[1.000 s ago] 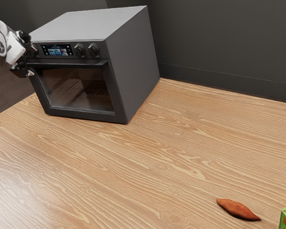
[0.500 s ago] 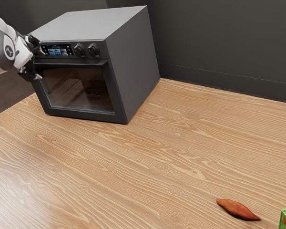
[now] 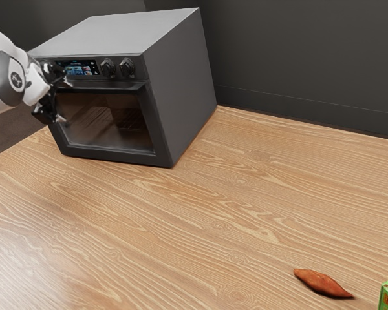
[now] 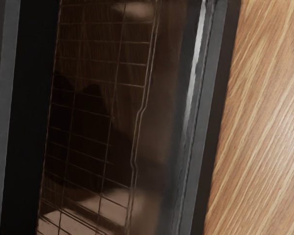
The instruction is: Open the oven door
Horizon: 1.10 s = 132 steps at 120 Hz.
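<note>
Hand: further toward the exterior view's right and lower than a second ago, its fingertips (image 3: 67,103) having slid along the oven's front.
Upper finger (image 3: 56,75): down from the level of the control panel, its tip now overlapping the line of the door handle (image 3: 110,84).
Lower finger (image 3: 46,115): down from near the top corner of the door, its tip now overlapping the near edge of the glass (image 3: 107,123).
Display (image 3: 84,68): fully in sight a second ago, its end nearest the arm now partly covered.
Arm (image 3: 0,77): reaching further into the exterior view, its white link looking larger.
</note>
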Each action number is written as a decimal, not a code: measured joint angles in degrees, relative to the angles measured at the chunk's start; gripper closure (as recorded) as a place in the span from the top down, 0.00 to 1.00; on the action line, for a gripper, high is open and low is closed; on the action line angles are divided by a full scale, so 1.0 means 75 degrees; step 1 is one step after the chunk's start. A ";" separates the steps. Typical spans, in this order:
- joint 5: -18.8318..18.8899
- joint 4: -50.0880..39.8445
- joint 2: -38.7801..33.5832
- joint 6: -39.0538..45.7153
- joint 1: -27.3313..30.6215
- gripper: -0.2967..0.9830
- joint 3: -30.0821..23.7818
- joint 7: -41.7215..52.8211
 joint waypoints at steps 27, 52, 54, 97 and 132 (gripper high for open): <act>-0.0016 -0.1474 -0.1223 0.0028 -0.0043 0.77 0.0005 0.0119; 0.0270 -0.4455 -0.3758 0.0246 -0.0042 0.77 0.0008 0.0336; 0.0322 -0.4661 -0.3918 0.0269 -0.0038 0.77 0.0012 0.0353; 0.1155 0.0946 -0.2905 -0.4751 -0.0209 0.77 -0.3517 -0.3393; 0.1902 0.1058 -0.1297 -0.6255 0.0003 0.77 -0.4149 -0.7293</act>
